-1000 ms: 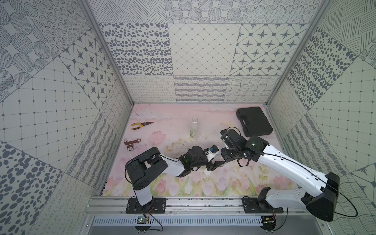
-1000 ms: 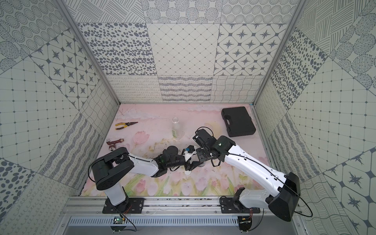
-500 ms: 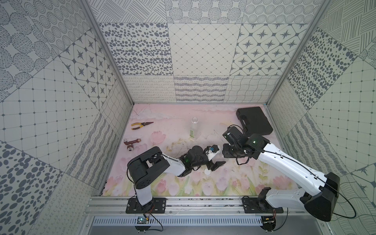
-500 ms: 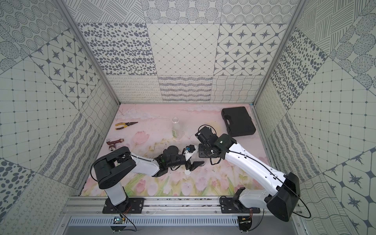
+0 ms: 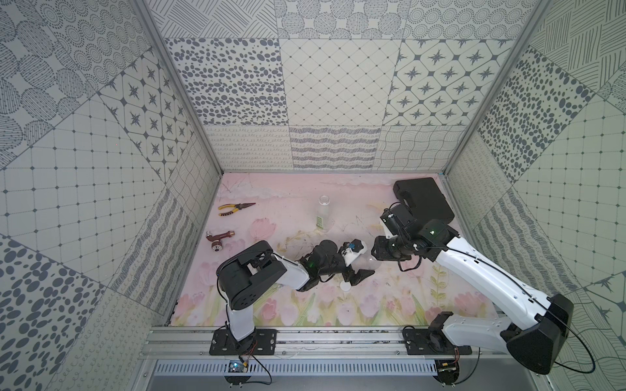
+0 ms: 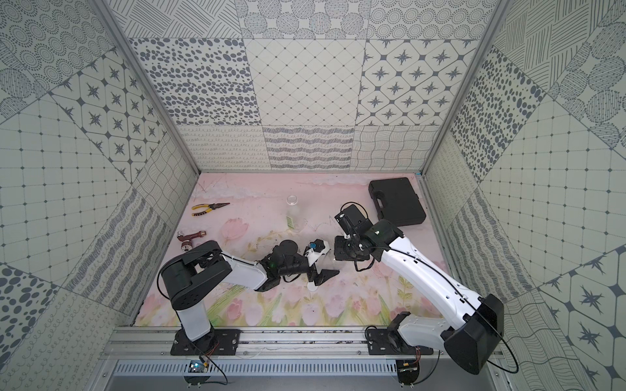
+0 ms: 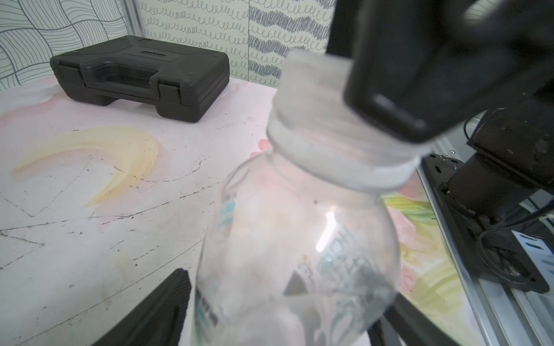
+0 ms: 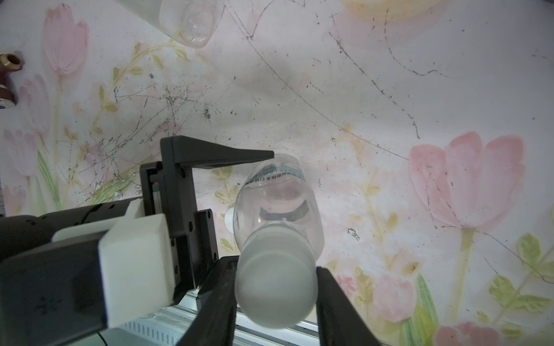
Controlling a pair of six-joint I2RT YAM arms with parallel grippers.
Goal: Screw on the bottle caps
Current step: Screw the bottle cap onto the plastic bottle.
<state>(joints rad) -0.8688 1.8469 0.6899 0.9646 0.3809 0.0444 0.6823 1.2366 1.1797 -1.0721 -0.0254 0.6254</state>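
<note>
1. Loose cap point(image 5: 346, 286) flat on mat point(image 5: 277, 203), nearest, just on the near side of left gripper point(image 5: 362, 263).
2. Left gripper fingers apart, flanking short bottle point(image 8: 277, 206) body.
3. Right gripper point(image 8: 275, 268) clamped on other cap point(image 8: 275, 296), seated on that bottle's neck.
4. Tall bottle point(image 5: 323, 215) upright, far centre, mouth open.

My left arm point(image 5: 291, 270) and right arm point(image 5: 481, 274) wear white shells between black joints, with thin black cables point(image 5: 409, 269) looping alongside; left tool point(image 7: 284, 287) and right tool point(image 8: 274, 271) carry black wedge-shaped fingers point(image 8: 215, 155).
</note>
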